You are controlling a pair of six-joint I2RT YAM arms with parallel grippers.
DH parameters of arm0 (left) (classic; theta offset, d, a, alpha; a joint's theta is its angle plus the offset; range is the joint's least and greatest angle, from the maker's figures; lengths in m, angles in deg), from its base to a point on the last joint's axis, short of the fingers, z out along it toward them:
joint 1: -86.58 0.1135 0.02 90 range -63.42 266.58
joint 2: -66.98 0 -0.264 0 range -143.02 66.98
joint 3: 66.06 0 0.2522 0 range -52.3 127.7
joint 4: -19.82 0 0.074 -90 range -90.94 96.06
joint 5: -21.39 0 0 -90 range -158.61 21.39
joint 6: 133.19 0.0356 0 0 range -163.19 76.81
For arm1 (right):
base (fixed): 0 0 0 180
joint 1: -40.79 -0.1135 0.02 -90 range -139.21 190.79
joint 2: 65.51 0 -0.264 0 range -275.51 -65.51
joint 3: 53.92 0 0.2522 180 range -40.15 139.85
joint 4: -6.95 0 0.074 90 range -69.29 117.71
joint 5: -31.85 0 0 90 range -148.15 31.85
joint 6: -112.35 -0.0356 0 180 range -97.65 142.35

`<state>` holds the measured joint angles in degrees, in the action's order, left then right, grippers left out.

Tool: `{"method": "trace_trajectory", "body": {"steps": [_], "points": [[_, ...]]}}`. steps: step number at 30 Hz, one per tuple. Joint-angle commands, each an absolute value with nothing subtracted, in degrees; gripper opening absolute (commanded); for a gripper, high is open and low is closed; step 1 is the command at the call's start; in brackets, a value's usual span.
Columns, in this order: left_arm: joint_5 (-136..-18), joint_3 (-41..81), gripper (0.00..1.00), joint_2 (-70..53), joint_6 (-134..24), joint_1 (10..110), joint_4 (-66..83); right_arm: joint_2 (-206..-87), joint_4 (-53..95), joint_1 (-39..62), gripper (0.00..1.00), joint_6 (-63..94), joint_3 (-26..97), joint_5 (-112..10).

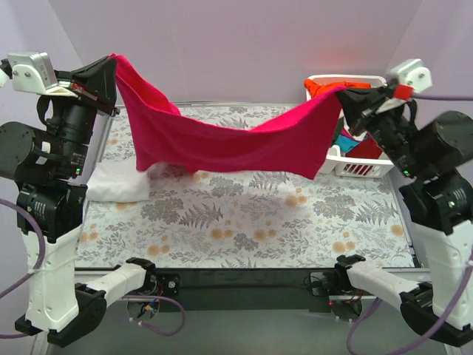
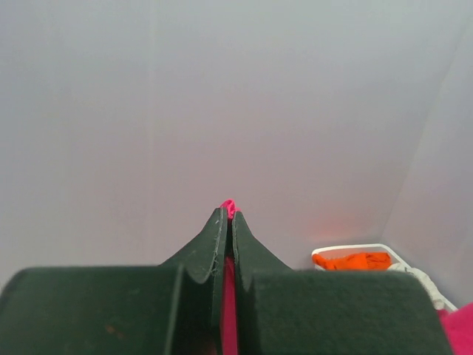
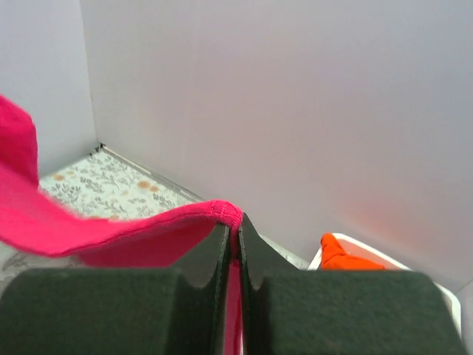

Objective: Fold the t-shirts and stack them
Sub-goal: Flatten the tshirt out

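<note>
A large crimson-pink t-shirt (image 1: 222, 140) hangs stretched in the air between both arms, sagging in the middle above the table. My left gripper (image 1: 111, 66) is shut on its left end, and a pinch of pink cloth (image 2: 229, 208) pokes out between the closed fingertips. At the right end, my right gripper (image 1: 346, 92) is shut on the pink hem (image 3: 222, 211). A folded white t-shirt (image 1: 118, 183) lies on the table at the left, under the hanging cloth. An orange t-shirt (image 1: 325, 86) lies on top of the basket.
A white slotted plastic basket (image 1: 355, 168) with several coloured shirts stands at the back right, close behind my right gripper. The table has a floral cover (image 1: 244, 214). Pale walls close in the back and sides.
</note>
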<state>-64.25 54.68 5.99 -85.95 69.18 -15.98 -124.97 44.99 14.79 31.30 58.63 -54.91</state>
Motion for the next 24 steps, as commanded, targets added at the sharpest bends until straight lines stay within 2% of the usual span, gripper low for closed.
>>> {"method": "trace_trajectory", "body": {"steps": [1, 11, 15, 19, 24], "points": [[-71.0, 56.9, 0.0, 6.9, -88.2, 69.2, -17.1, -120.6, 44.8, 14.8, 0.01, 31.0, 61.5, -53.1], [-76.4, 75.6, 0.0, 1.5, -90.5, 69.2, -21.4, -119.8, 48.6, 14.8, 0.01, 31.4, 69.1, -57.9], [-76.6, 78.1, 0.0, 1.1, -90.5, 69.2, -20.7, -120.4, 48.5, 14.8, 0.01, 31.9, 71.5, -60.3], [-75.0, 67.9, 0.0, 4.8, -90.5, 69.2, -17.7, -120.6, 48.2, 14.9, 0.01, 32.0, 69.9, -61.4], [-71.1, 46.5, 0.0, 5.4, -90.8, 69.2, -13.9, -122.6, 45.8, 14.8, 0.01, 31.3, 59.6, -64.8]]}}
